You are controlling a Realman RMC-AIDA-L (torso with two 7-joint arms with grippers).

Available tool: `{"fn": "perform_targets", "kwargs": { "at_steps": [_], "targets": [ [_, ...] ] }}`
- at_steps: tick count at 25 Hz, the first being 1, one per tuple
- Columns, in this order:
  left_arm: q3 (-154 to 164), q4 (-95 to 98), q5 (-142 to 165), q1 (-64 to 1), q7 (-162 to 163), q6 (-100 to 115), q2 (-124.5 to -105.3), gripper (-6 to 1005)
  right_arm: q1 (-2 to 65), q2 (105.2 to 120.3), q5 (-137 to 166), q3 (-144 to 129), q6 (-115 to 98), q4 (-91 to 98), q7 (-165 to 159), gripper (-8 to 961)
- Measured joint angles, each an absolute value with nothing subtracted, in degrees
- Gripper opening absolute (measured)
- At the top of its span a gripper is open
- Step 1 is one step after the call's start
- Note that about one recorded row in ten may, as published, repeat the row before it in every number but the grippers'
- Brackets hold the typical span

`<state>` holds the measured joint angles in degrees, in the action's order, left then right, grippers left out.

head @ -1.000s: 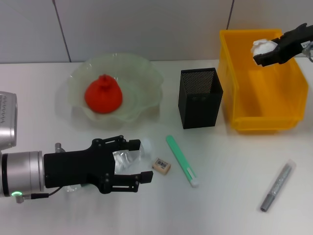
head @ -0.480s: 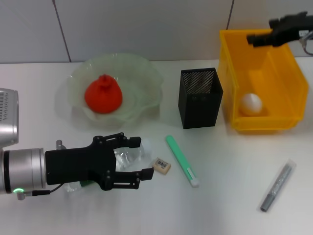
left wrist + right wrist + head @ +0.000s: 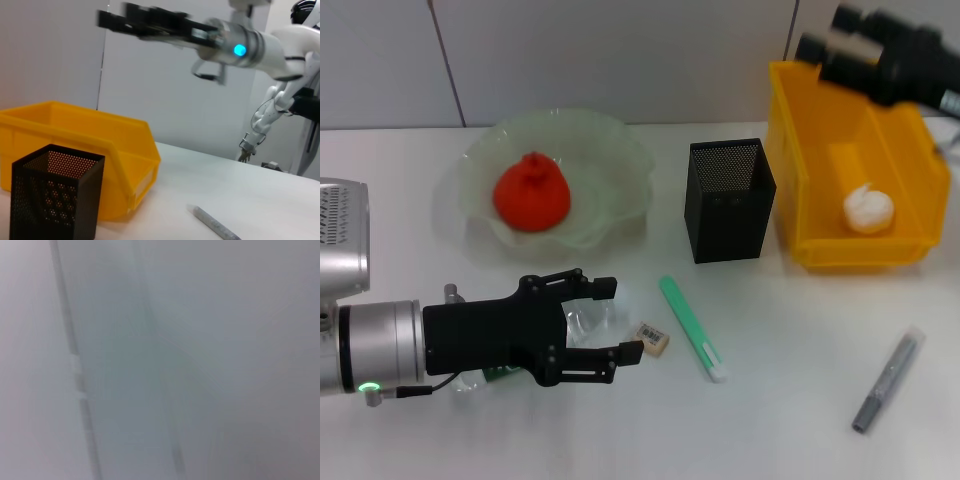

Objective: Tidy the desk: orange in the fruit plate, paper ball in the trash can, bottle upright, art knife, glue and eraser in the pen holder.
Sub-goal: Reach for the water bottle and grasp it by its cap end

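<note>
The orange (image 3: 531,193) sits in the pale-green fruit plate (image 3: 620,150). Inside the yellow trash can (image 3: 800,160) (image 3: 75,132) lies the white paper ball (image 3: 868,208). My right gripper (image 3: 832,35) (image 3: 130,20) hovers open above the can's back left corner, holding nothing. The clear bottle (image 3: 585,320) lies on its side at the front left, and my left gripper (image 3: 617,318) is open with its fingers above it. Just right of those fingers is the eraser (image 3: 651,338), then the green glue stick (image 3: 692,328). The black pen holder (image 3: 728,200) (image 3: 55,200) stands at centre.
A grey art knife (image 3: 885,380) (image 3: 215,225) in a clear sleeve lies at the front right. The grey wall runs close behind the plate and the can. The right wrist view shows only blurred wall.
The paper ball left my right gripper, dropped into the trash can and settled toward its right side. The right gripper rose and drew back. My left gripper crept slightly right along the bottle.
</note>
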<state>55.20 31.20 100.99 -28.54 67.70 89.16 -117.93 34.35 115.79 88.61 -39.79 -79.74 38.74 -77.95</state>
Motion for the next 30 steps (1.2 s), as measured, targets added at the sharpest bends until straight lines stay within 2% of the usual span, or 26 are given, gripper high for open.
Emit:
{"fn": "perform_targets", "kwargs": {
  "at_steps": [6,10,14,18,22,30],
  "targets": [
    [55.19,31.20,100.98,-28.82,68.22,87.89,-118.12,819,33.26,114.03,94.58,-40.90,-93.23,32.12,-74.82,799],
    [55.20,31.20,100.95,-28.99,68.31,87.86,-118.13,817,33.23,113.79,104.64,-41.16,-97.69,32.46,-75.06,799],
    [55.20,31.57,100.93,-29.26,68.87,87.75,-118.00,816,32.61,114.36,112.23,-41.16,-98.13,32.61,-74.93,798],
    [55.43,32.10,101.37,-30.44,70.53,87.01,-116.99,814,30.70,115.64,116.34,-41.39,-94.36,34.23,-73.40,797],
    [55.71,33.84,102.41,-31.70,73.19,86.86,-116.55,813,29.87,116.02,117.35,-41.67,-92.56,34.86,-72.85,796],
    [55.82,47.74,115.52,-36.77,87.78,85.23,-118.16,810,29.09,116.16,117.59,-41.65,-90.67,35.01,-72.69,795]
  ]
}}
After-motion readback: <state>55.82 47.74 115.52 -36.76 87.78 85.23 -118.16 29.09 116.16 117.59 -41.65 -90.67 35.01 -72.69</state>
